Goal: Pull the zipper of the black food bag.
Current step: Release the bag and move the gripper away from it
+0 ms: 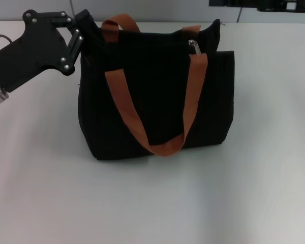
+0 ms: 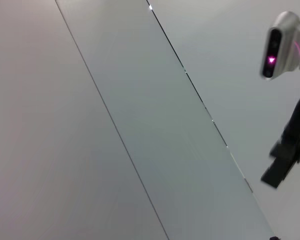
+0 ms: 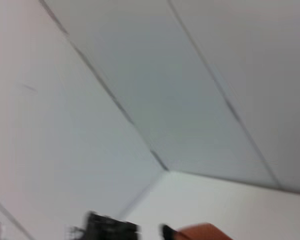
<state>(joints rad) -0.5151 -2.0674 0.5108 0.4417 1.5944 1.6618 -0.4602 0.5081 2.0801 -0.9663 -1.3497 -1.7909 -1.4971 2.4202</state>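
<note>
The black food bag point(image 1: 157, 101) was plain black fabric, its two strap handles point(image 1: 124, 104) rust-orange — no pattern. The zipper point(image 1: 194, 47) pull gleamed silver-grey. The left gripper point(image 1: 82, 38) was matte black; the table point(image 1: 152, 203) was white.

A food bag point(image 1: 157, 101) stands upright on a table point(image 1: 254, 193), near its middle. The zipper point(image 1: 194, 47) pull sits on the bag's top edge, toward its right end. The left gripper point(image 1: 84, 35) touches the bag's upper left corner.
</note>
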